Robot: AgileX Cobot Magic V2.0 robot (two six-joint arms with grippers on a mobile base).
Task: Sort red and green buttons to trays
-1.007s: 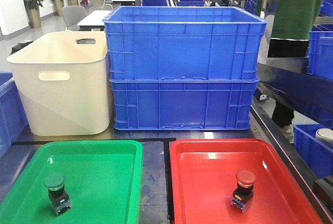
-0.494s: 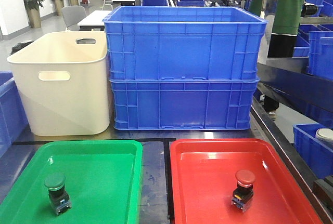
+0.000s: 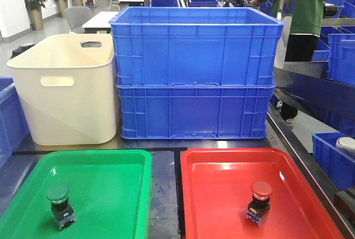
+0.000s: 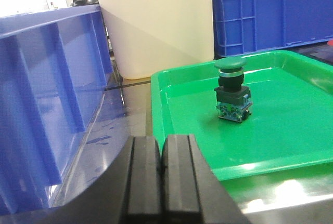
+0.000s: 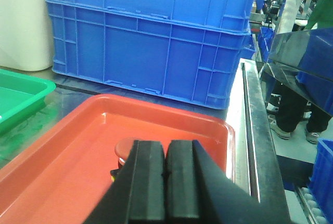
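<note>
The green button point(image 3: 59, 201) stands upright in the green tray point(image 3: 105, 178) at front left; it also shows in the left wrist view point(image 4: 232, 89). The red button point(image 3: 260, 198) stands upright in the red tray point(image 3: 222, 183) at front right. In the right wrist view only its red cap point(image 5: 125, 149) peeks out behind my fingers. My left gripper point(image 4: 161, 146) is shut and empty, just outside the green tray's near corner point(image 4: 171, 109). My right gripper point(image 5: 166, 148) is shut and empty, high up, off to the near right of the red button. Only my right gripper shows in the front view.
Two stacked blue crates point(image 3: 194, 72) stand behind the trays, with a cream tub point(image 3: 66, 92) to their left. A blue crate wall point(image 4: 47, 104) is close on the left of my left gripper. A metal rail point(image 5: 252, 130) runs along the right; a person in green point(image 3: 308, 11) stands at back right.
The person in green at the back right has shifted. The buttons and trays have not moved.
</note>
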